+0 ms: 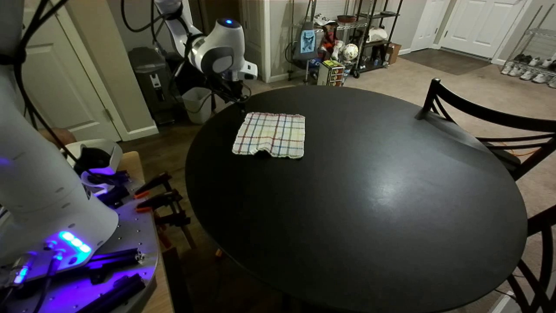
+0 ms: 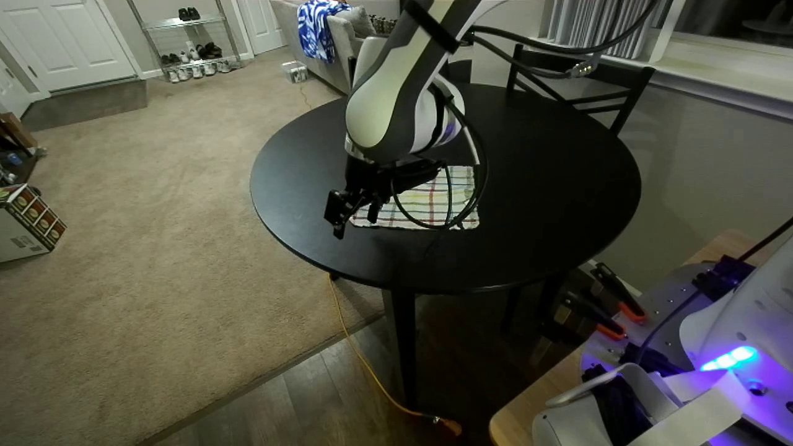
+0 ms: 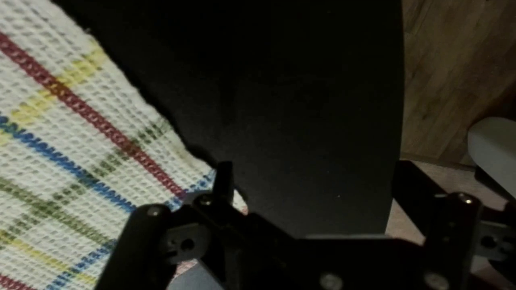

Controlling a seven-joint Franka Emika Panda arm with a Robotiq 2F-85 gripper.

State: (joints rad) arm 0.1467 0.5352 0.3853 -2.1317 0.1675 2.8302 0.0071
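While my empty tool [image 3: 313,177] gapes wide near the cloth [image 3: 80,125], I'd centre on its edge [image 3: 166,131] before closing.

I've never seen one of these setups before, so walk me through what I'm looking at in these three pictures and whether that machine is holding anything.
The white machine is a Franka Emika Panda arm, a jointed robot arm steered by a person. At its end is a black Robotiq gripper, which works like a pinching hand. Two pictures come from cameras outside the robot, looking from different places; the close-up comes from a camera on its wrist. On the round black table lies a plaid dishcloth, spread out. The gripper's jaws stand apart near a corner of the cloth, holding nothing; whether they touch it, I can't tell.
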